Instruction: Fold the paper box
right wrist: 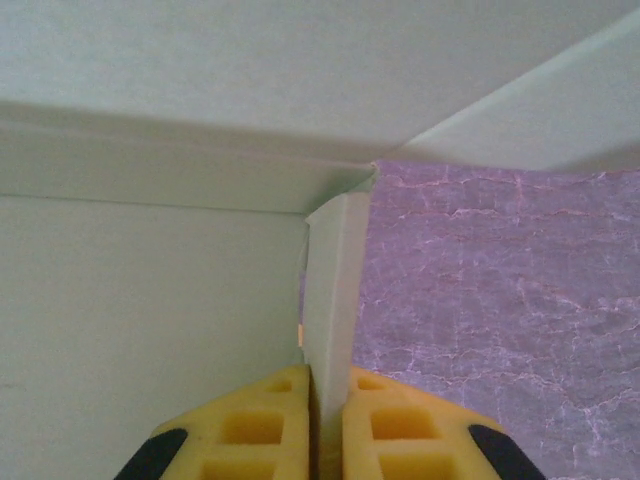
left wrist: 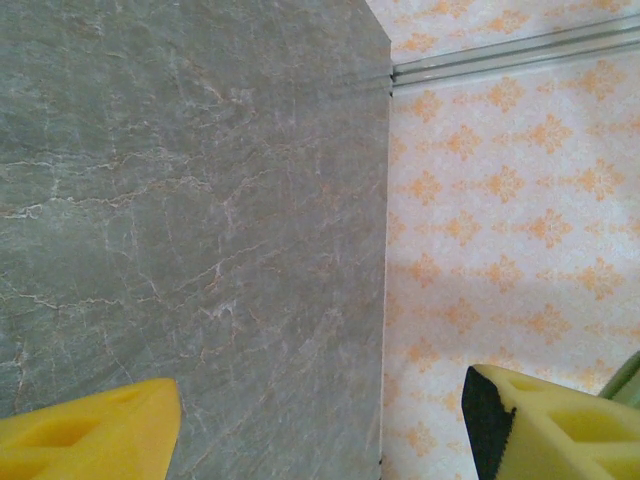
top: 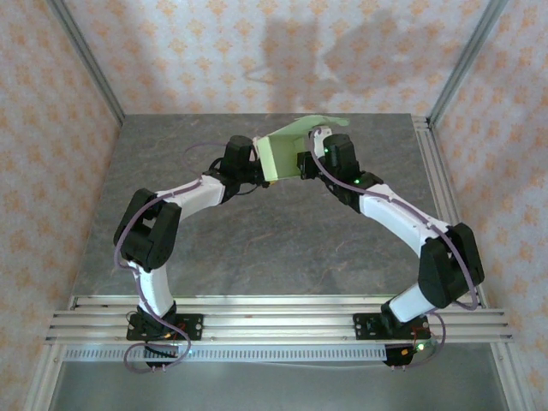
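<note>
The paper box (top: 282, 154), pale yellow-green card, is held up above the back of the table between the two arms, its lid flap (top: 318, 124) curling toward the back. My right gripper (top: 306, 163) is shut on the box's right side wall (right wrist: 335, 290), which stands pinched between the yellow fingers (right wrist: 270, 425). The box's inner panels (right wrist: 150, 300) spread to the left and above. My left gripper (top: 257, 167) is just left of the box, open, its yellow fingers (left wrist: 90, 435) wide apart with bare table between them.
The grey marbled table (top: 274, 231) lies below both arms. Patterned walls (top: 257, 51) close in the back and sides. An aluminium rail frame (top: 274, 317) runs along the near edge where the arm bases stand.
</note>
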